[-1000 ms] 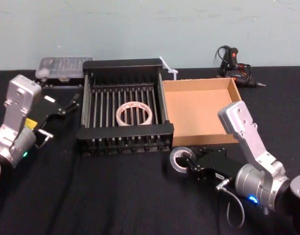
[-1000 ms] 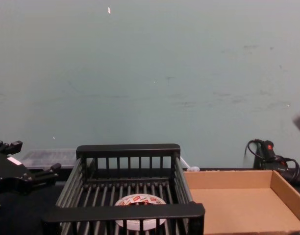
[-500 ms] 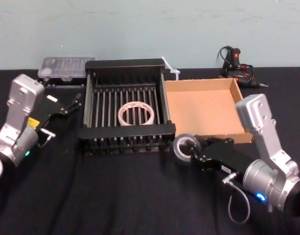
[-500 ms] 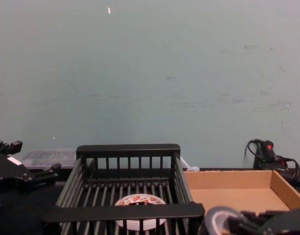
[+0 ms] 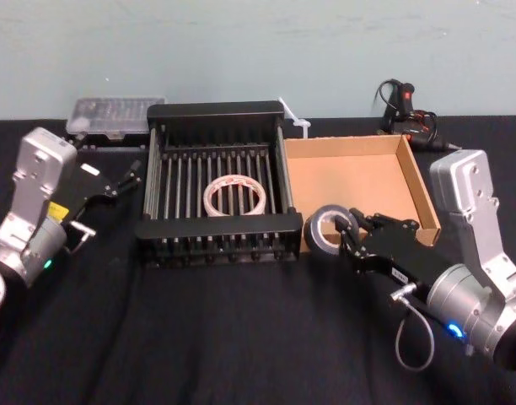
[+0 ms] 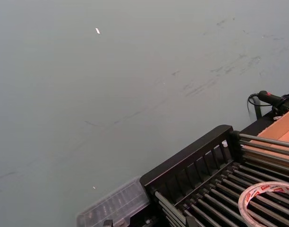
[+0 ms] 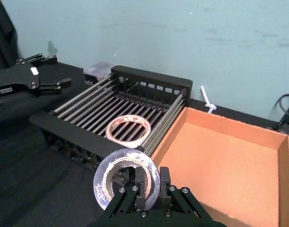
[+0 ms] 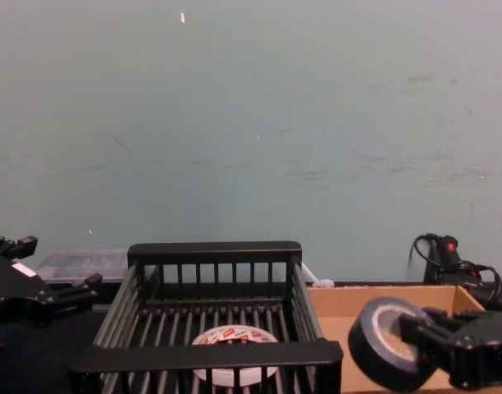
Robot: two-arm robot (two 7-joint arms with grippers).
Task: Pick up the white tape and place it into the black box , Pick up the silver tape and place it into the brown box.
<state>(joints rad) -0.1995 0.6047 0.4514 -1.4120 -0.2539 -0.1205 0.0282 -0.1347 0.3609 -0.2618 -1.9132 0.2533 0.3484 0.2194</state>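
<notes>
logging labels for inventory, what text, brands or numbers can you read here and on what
None can be read.
white tape: red-and-white print around its face, lying in the black box, too small to read.
left gripper: a small white sticker and a yellow one on the arm, too blurred to read.
silver tape, held by the right gripper: no print visible.
brown box: plain, no markings.

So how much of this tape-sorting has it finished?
About half. The white tape already lies in the black box. The right gripper holds the silver tape lifted at the near corner of the brown box; setting it inside is left. The left gripper waits beside the black box.
</notes>
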